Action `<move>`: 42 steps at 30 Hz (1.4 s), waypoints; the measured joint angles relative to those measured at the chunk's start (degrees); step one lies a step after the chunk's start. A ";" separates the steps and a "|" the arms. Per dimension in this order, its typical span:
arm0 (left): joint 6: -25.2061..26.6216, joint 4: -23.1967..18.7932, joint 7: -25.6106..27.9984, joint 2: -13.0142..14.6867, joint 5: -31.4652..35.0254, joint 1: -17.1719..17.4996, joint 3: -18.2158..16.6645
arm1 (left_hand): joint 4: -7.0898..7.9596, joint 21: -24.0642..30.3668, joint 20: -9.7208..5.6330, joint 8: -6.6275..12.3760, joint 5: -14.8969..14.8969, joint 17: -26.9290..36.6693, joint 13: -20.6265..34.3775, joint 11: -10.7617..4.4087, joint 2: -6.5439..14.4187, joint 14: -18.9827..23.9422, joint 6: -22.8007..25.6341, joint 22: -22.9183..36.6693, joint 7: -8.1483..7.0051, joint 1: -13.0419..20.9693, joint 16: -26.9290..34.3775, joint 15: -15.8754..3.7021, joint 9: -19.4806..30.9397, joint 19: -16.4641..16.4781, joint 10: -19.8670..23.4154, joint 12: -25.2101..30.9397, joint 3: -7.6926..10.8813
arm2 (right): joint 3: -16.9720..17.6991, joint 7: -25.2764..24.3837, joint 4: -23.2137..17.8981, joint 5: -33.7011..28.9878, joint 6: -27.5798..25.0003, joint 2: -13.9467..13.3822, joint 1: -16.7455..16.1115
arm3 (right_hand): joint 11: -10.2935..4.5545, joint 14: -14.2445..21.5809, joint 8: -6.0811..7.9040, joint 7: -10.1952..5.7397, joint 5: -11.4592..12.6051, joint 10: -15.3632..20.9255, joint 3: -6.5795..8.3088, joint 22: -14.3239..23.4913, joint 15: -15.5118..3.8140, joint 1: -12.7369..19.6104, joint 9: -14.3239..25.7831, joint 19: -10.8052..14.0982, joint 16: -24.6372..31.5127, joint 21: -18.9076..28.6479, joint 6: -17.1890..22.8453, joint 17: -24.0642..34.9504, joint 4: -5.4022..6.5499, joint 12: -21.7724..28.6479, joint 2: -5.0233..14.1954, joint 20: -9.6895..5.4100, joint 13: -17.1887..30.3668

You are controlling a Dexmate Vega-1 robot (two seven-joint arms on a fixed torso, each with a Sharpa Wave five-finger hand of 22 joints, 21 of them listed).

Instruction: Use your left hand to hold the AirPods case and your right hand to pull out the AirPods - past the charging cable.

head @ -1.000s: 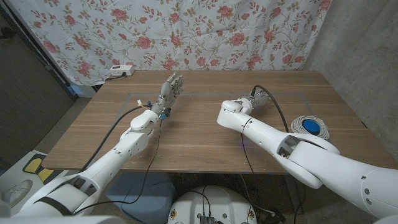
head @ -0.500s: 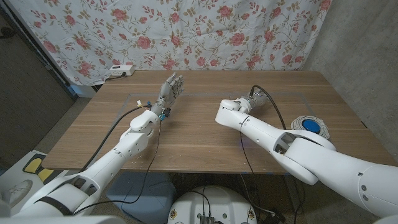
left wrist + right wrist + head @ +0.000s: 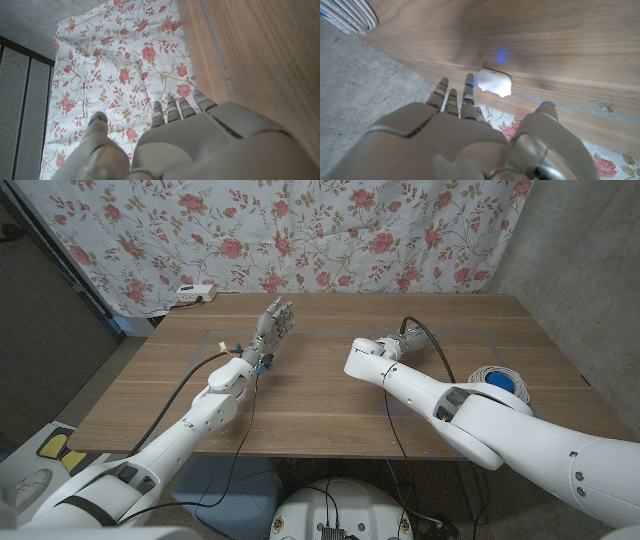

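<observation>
**Right arm edges in toward the case; nothing held yet**

Slightly, my right arm has slid toward the picture's left across the last second, its white elbow housing now a touch nearer frame centre in the head view, while my left arm has kept its post. My right hand (image 3: pixel 400 340) sits just right of centre in that view, largely hidden behind its own forearm; the right wrist view shows its fingers (image 3: pixel 451 97) spread and reaching toward the AirPods case (image 3: pixel 494 82), a small white rounded shell lying on the wooden table (image 3: pixel 320 395) near its far edge, apart from the fingertips. That hand has hold of nothing. My left hand (image 3: pixel 275 320), left of centre in the head view, stands upright with its fingers apart and empty, well away from the case.

The coiled white charging cable (image 3: pixel 492 376), with a blue disc on it, lies at the right of the head view beside my right forearm. The case looks closed as far as I can tell; whether the AirPods are inside cannot be seen.

My judgement of the risk: the left hand, meant to steady the case, is far from it, so a touch from the right fingers alone could skid the light shell off the table's far edge. My forearm could also drag the cable.
</observation>
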 measured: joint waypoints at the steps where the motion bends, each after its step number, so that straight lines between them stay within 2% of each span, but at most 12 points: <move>1: -0.01 0.00 -0.07 0.00 -0.03 0.00 0.00 | 0.00 0.00 0.00 0.00 0.00 0.00 0.00 0.00 0.00 0.00 0.00 0.00 0.00 0.00 0.00 0.00 0.00 0.00 0.00 0.00 0.00 | 0.05 0.00 0.29 0.00 0.00 0.11 0.09 | 0.00 0.00 0.00 0.00 0.00 0.00 0.00 0.00 0.00 0.00 0.00 0.00 0.00 0.00 0.00 -0.05 0.00 0.00 0.00 0.00 0.00; 13: -0.09 0.84 -0.68 -0.07 -0.28 -0.45 0.01 | 0.00 0.00 0.00 0.00 0.00 0.00 0.00 0.00 0.24 0.00 0.00 0.00 0.00 -0.24 0.00 0.00 0.00 0.00 0.00 0.00 0.00 | 0.41 -0.72 3.38 0.55 1.11 1.29 0.88 | 0.08 0.00 0.00 0.31 0.00 -0.54 0.23 0.00 0.00 0.26 0.00 0.00 -0.40 0.00 -0.32 -0.10 -0.24 0.00 0.25 0.00 0.30; 19: -0.17 0.98 -0.83 -0.09 -0.40 -0.52 0.02 | 0.00 0.00 0.00 0.00 0.00 0.00 0.00 0.00 0.24 0.00 0.00 0.00 0.00 -0.24 0.00 0.00 0.00 0.00 0.00 0.00 0.00 | 0.71 -1.20 5.05 0.56 1.55 2.08 1.31 | 0.18 0.00 0.00 0.31 0.00 -0.82 0.96 0.00 -0.01 1.11 0.00 0.01 -0.40 0.00 -0.32 -0.10 -0.63 0.00 1.11 0.00 0.66; 23: -0.20 1.11 -1.01 -0.09 -0.66 -0.52 0.02 | 0.00 0.00 0.00 0.00 0.00 0.00 0.00 0.00 0.24 0.00 0.00 0.00 0.00 -0.24 0.00 0.00 0.00 0.00 0.00 0.00 0.00 | 1.01 -1.47 6.77 0.56 2.18 2.85 1.75 | 0.10 -0.21 0.00 0.31 0.00 -1.14 1.11 0.00 -0.20 1.22 0.00 0.01 -0.40 0.00 -0.31 -0.10 -0.48 0.00 1.21 0.00 0.80; 35: -0.25 1.33 -1.43 -0.09 -1.06 -0.52 -0.05 | 0.00 0.00 0.00 0.00 0.00 0.00 0.00 0.00 0.24 0.00 0.00 0.00 0.00 -0.24 0.00 0.00 0.00 0.00 0.00 0.00 0.00 | 2.22 -2.33 11.98 0.57 4.48 5.11 3.09 | 0.00 -0.21 0.00 0.09 0.00 -1.44 1.65 0.00 -0.20 1.97 0.00 0.01 -0.40 0.00 -0.53 -0.09 -1.03 0.00 1.96 0.00 1.05; 42: -0.25 1.47 -1.62 -0.11 -1.18 -0.60 -0.05 | -0.01 0.00 0.00 0.00 0.00 0.00 0.00 0.00 0.24 0.00 0.00 0.00 0.00 -0.24 0.00 0.00 0.00 0.00 0.00 0.00 -0.01 | 3.29 -2.92 14.70 0.56 5.57 6.30 3.72 | -0.31 -0.21 0.00 -0.01 0.00 -1.74 2.52 0.00 -0.20 2.58 0.00 0.01 -0.40 0.00 -0.63 -0.16 -1.26 0.00 2.56 0.00 1.34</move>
